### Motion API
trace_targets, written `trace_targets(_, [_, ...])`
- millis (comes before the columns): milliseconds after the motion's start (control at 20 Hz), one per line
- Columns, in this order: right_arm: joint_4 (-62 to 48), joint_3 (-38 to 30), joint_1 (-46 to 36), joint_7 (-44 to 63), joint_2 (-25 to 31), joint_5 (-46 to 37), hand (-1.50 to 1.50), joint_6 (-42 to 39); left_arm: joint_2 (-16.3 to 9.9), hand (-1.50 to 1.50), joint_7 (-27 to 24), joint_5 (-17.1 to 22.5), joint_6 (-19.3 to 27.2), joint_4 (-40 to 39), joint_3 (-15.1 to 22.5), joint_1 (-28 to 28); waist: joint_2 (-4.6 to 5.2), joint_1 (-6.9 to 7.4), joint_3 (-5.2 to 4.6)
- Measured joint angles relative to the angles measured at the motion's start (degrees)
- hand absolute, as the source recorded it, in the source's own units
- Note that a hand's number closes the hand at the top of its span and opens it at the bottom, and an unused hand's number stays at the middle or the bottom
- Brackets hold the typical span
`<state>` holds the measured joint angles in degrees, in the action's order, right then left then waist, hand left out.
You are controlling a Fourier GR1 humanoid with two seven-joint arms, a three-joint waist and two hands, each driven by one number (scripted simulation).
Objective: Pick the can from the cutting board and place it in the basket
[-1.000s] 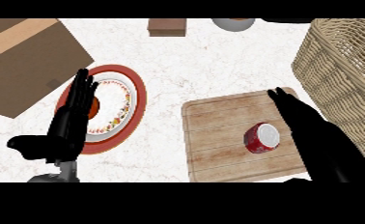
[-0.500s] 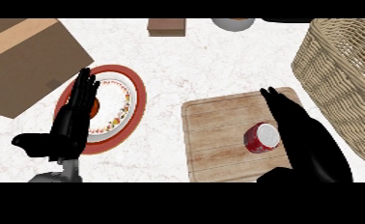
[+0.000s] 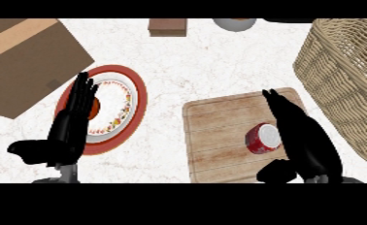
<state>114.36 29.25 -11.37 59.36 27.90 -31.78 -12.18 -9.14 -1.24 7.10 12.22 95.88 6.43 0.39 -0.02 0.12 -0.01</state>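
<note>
I have the can [image 3: 262, 138] standing upright on the cutting board [image 3: 215, 136], toward the board's right half, its pale end face turned up and its red body showing below it and to the left; so its long axis stands upright from the board. My right hand [image 3: 305, 139] is just beside it on the right, fingers straight and pointing away from me, thumb low near the board's lower edge; the hand is open with its fingers together and holds nothing yet, and I cannot tell whether the palm edge already touches the can's side. The can lies to the left of that palm, so closing the fingers leftward round the body looks to me like the coming move. The basket [image 3: 337, 73] stands to the right, past the board's right edge, so the carry would be short and rightward.

My left hand [image 3: 72, 122] rests open over the red-rimmed plate [image 3: 136, 90], far from the can; the right is plainly the nearer.

Against the earlier frames, the right hand has slid leftward and lower, from clear of the can to right alongside it; the can, the board and the left hand have not shifted.
</note>
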Motion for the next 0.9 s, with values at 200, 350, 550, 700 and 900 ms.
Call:
trace_targets(200, [-0.2, -0.3, 1.1, -0.6, -2.3, -1.4, -1.5, -1.4, 0.4, 0.0, 0.8, -0.8, 0.0, 0.8, -0.3, 0.2, -0.02, -0.04, -0.01])
trace_targets(350, [-0.2, -0.1, 2.3, -1.1, -3.8, -2.9, -1.5, -2.1, -0.3, 0.0, 0.8, 0.1, -1.6, 0.8, -1.9, 0.3, -0.02, -0.06, 0.0])
trace_targets(550, [-1.2, -0.9, 4.6, -3.1, -5.1, -5.2, -1.5, -2.9, 0.6, 0.0, 1.2, -0.9, -1.5, 1.1, -1.9, 0.3, -0.02, -0.09, 0.01])
trace_targets(700, [-2.1, -2.2, 5.5, -4.2, -6.4, -6.6, -1.5, -3.7, 1.6, 0.0, 1.9, -1.9, -1.4, 1.9, -1.4, 0.4, -0.02, -0.08, 0.0])
trace_targets(900, [-4.9, -2.8, 5.4, -5.3, -9.4, -9.3, -1.5, -4.1, 2.2, 0.0, 0.2, -2.4, -2.3, 0.6, -1.9, 0.8, -0.01, -0.05, 0.0])
